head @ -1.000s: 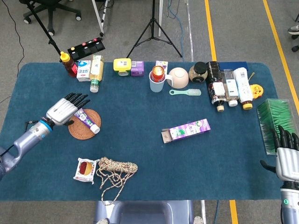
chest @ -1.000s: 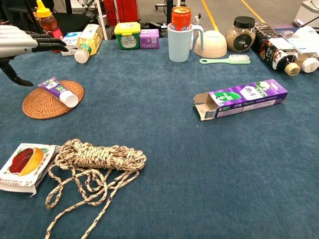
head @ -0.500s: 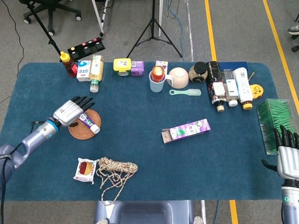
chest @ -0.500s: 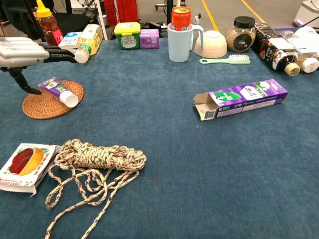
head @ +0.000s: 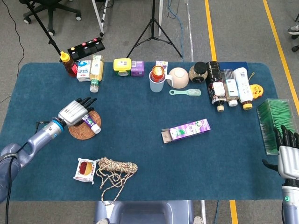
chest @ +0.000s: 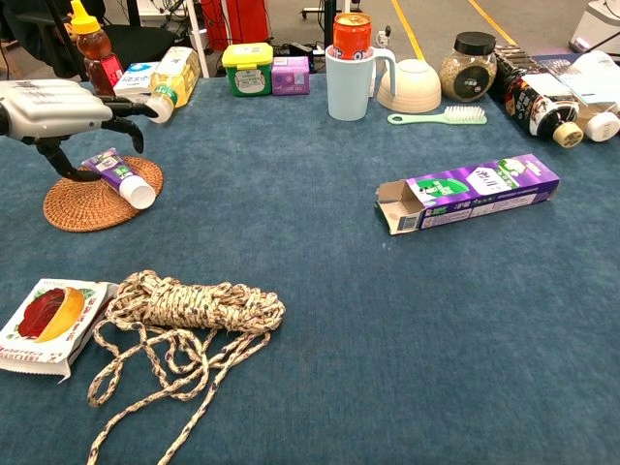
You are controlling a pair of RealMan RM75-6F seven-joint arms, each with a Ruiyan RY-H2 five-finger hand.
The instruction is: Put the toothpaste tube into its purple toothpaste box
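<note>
A blue-covered table [head: 140, 168] stands on grey floor [head: 233, 32]. Beyond its far edge rise a black tripod [head: 153, 28] and office chair [head: 49, 9]; yellow lines [head: 211, 32] run past its right end.

The left hand [head: 74, 112] has a pale silver-grey back plate with ridged knuckle segments and black fingers [chest: 126, 108] — glossy and slim in the chest view. At its wrist sits a thin bright-blue ring, then a grey-silver forearm [head: 39, 140] that widens into a darker blue-grey rounded elbow housing. A thin black cable runs along the forearm near the wrist. The right hand [head: 288, 154], beside the green box [head: 275, 123], shows the same silver back and black fingers — with a small green dot on its wrist below
</note>
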